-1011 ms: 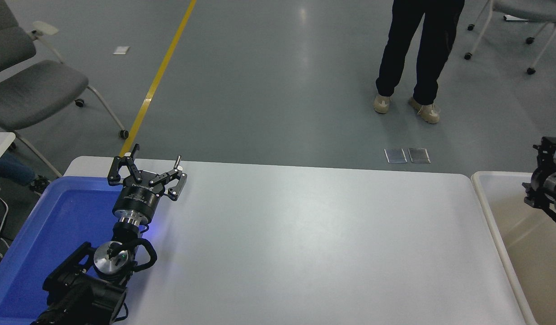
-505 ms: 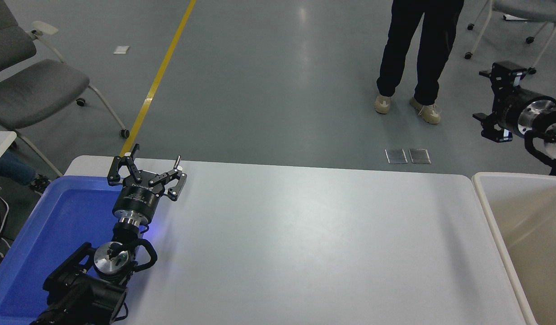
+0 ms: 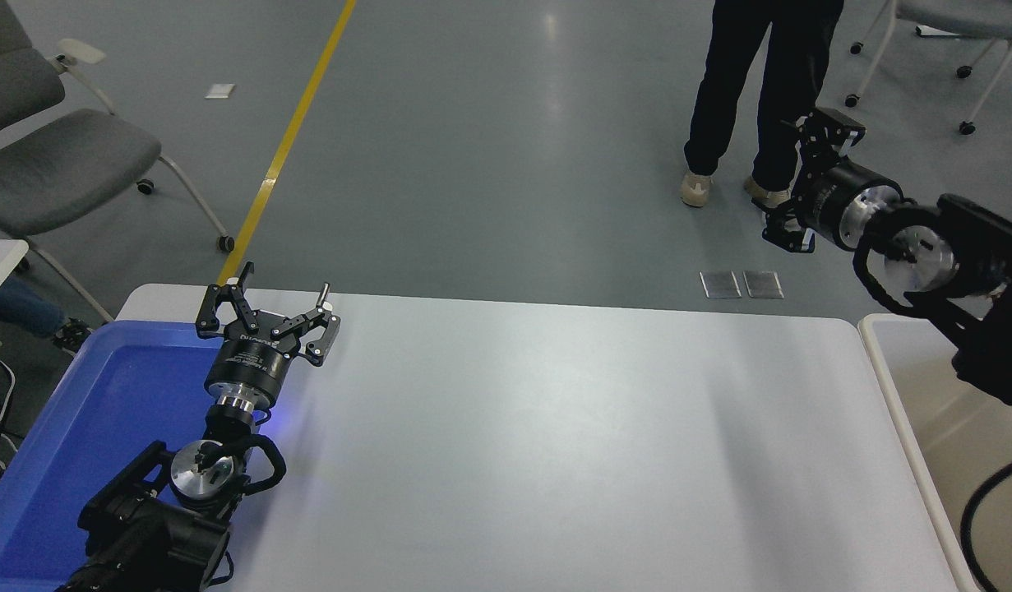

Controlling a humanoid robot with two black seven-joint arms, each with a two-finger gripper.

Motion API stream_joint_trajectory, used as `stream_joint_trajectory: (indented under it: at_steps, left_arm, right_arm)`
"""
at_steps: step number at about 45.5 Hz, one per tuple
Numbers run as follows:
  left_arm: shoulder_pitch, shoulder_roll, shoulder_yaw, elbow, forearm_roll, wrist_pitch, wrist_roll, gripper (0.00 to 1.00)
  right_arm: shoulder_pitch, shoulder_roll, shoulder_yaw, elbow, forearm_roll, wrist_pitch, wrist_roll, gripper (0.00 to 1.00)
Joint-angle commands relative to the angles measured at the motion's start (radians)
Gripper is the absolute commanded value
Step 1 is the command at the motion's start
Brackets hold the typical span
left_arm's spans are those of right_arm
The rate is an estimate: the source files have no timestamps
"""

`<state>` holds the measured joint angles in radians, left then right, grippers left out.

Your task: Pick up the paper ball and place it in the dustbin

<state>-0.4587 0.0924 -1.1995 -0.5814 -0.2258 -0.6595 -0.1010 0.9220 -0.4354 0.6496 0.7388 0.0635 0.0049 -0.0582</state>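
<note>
The paper ball does not show anywhere in the head view. The cream-beige dustbin (image 3: 882, 362) stands at the table's right end, partly covered by my right arm. My right gripper (image 3: 831, 130) is raised high above the table's far right corner and points away from the camera. Nothing shows in it. My left gripper (image 3: 269, 302) is parked at the lower left, open and empty, over the inner edge of the blue tray (image 3: 78, 427).
A person's legs (image 3: 756, 90) stand on the floor beyond the table's far right, just behind my right gripper. Grey chairs stand at the far left (image 3: 53, 156) and top right. The white table (image 3: 538, 444) spans the middle.
My right arm has risen from over the dustbin and swung left and up, and now reaches over the table's far right corner. The left arm has not moved.
</note>
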Motion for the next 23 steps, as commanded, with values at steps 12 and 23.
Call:
stream_joint_trajectory:
  at_steps: [12,23]
  left_arm:
    - [0.0,0.0,0.0,0.0,0.0,0.0,0.0,0.99]
    - [0.0,0.0,0.0,0.0,0.0,0.0,0.0,0.99]
  right_arm:
    - [-0.175,0.207,0.412,-0.202,0.002,0.167,0.001,1.0]
    - [-0.221,0.241,0.495,-0.223,0.002,0.181,0.001,1.0]
